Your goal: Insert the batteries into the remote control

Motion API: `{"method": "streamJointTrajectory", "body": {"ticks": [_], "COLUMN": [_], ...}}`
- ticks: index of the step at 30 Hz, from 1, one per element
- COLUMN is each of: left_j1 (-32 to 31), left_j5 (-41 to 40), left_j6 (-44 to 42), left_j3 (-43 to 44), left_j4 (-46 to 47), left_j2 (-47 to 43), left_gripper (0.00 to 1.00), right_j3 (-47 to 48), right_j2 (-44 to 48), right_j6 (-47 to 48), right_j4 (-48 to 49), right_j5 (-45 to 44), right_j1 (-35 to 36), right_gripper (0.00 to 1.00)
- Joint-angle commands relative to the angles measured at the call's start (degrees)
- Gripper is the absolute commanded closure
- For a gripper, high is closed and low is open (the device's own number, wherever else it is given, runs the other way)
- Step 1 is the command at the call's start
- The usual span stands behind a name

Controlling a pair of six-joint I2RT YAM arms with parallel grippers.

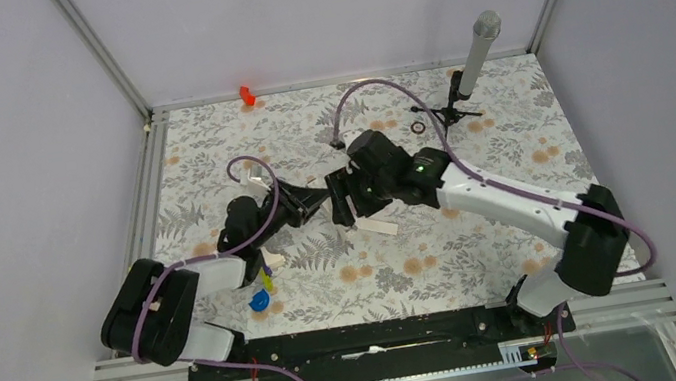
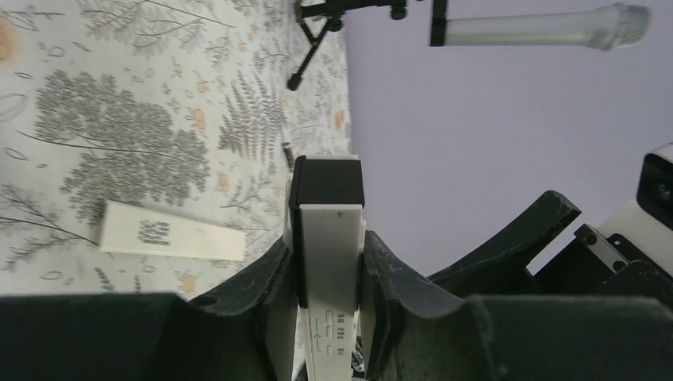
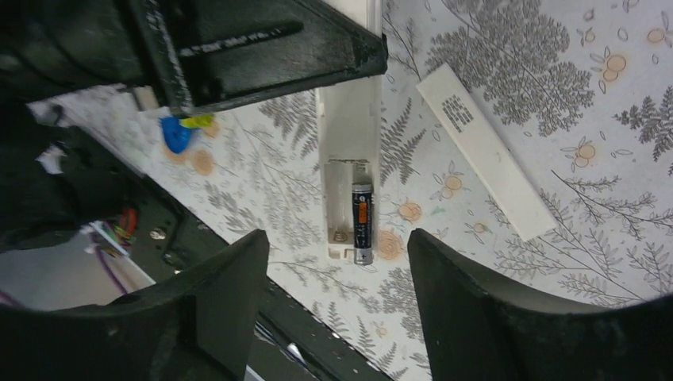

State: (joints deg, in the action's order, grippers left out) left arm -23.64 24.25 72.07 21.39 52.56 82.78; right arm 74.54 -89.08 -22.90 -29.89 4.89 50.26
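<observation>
Room: plain grey walls around a desk (image 1: 486, 259) with a grey fern-and-flower print.
Right arm (image 1: 507, 196): reaches from the near right corner toward the middle of the desk. The right jaws are spread wide and grip nothing, facing the open end of the remote control.
Left arm (image 1: 188, 294): bent at the near left. The left jaws are pressed onto the remote control, one against each long side.
Microphone (image 1: 480, 48): on a small black tripod, far right.
Remote control (image 3: 349, 151): held off the desk in the left jaws near the middle. Its battery bay is uncovered at the free end.
White strip (image 3: 484, 151): flat on the desk just beside the remote control, not touching it, with a block of grey print.
Toy cluster (image 1: 263, 288): yellow, white and blue, near the left arm.
Battery (image 3: 362, 222): lying in one side of the bay, not yet seated, with an orange band. The slot beside it is bare.
Second dark cylinder (image 2: 287, 155): lies on the desk beyond the remote control, too small to identify for sure.
Black ring (image 1: 417, 126): near the tripod.
</observation>
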Motion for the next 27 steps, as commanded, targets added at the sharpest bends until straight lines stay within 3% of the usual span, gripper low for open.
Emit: {"method": "streamJointTrajectory", "body": {"ticks": [1, 12, 21, 27], "left_j1": [-0.08, -0.88, -0.88, -0.83], "left_j5": [-0.75, -2.84, -3.32, -4.93], "left_j6": [6.99, 16.18, 31.08, 32.55], "left_j3": [-1.08, 3.82, 4.43, 5.16], "left_j4": [6.02, -11.86, -10.48, -15.11], "left_j2": [-6.39, -20.46, -19.07, -20.22], "left_gripper": [1.00, 1.00, 1.00, 1.00], "right_j3": [-3.27, -12.92, -17.84, -19.16], "right_j2": [10.87, 23.43, 26.48, 27.29], "right_j6": [-5.69, -16.83, -23.60, -25.75], "right_j4": [8.55, 24.77, 32.08, 32.68], "right_j5": [-1.79, -4.60, -6.81, -8.71], "right_j1": [0.52, 0.54, 0.54, 0.54], "right_gripper": [0.24, 0.17, 0.16, 0.16]}}
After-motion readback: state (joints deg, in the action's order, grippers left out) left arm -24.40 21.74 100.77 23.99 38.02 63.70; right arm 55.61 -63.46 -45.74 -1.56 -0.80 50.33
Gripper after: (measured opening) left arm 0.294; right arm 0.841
